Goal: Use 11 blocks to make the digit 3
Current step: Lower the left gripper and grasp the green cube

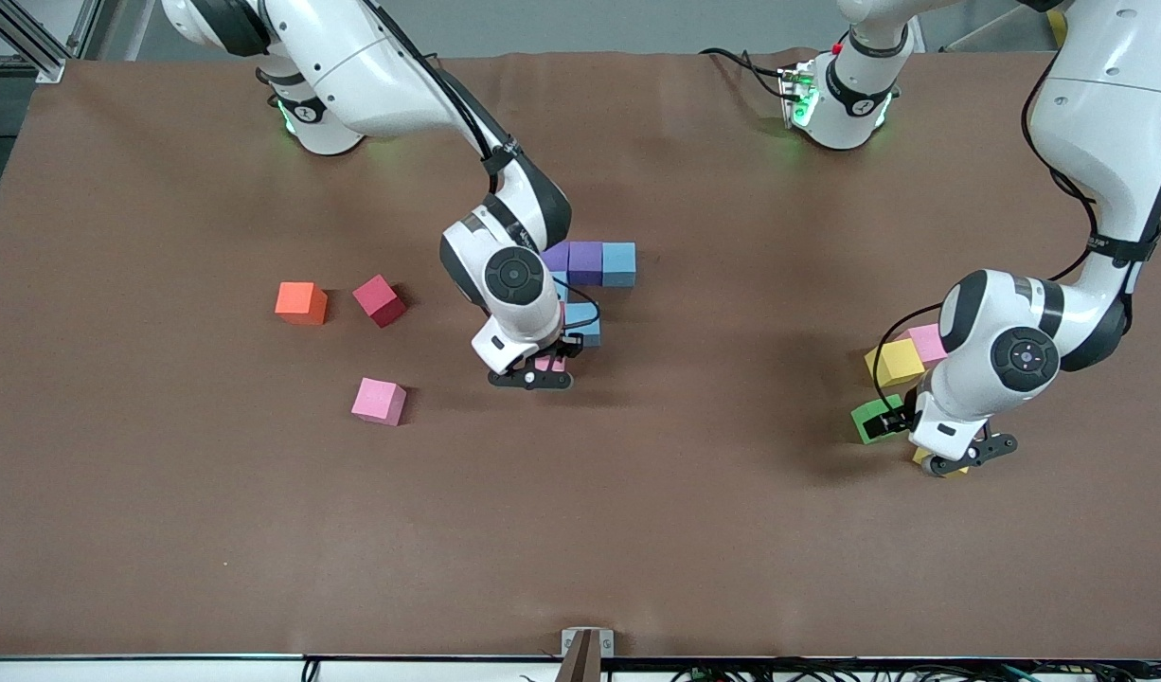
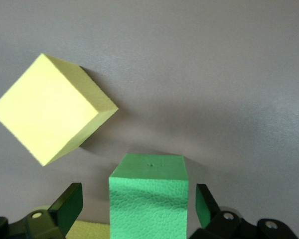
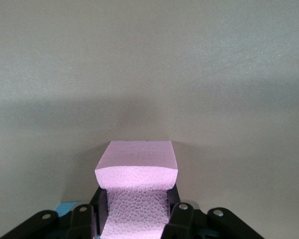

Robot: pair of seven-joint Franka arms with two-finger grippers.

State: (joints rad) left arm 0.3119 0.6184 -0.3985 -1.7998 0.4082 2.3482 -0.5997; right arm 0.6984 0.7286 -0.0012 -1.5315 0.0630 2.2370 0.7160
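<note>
Front view shows the brown tabletop with both arms reaching down onto it. The right arm comes from its base and ends at the right claw, which is clamped narrow on a pink block; the right wrist view shows that pink block pinched between the fingers. This claw sits at the near end of the half-built digit 3, near the middle of the tabletop: a purple block with a light blue block touching it in the top row, another purple block partly hidden by the arm, and a second light blue block nearer the camera.

The left claw is low at the left arm's end of the tabletop, spread wide around a green block without pinching it; the left wrist view shows gaps on both sides of that green block. A yellow block lies just farther from the camera, touching another pink block.

Toward the right arm's end lie a loose pink block, an orange block and a crimson block, apart from one another.
</note>
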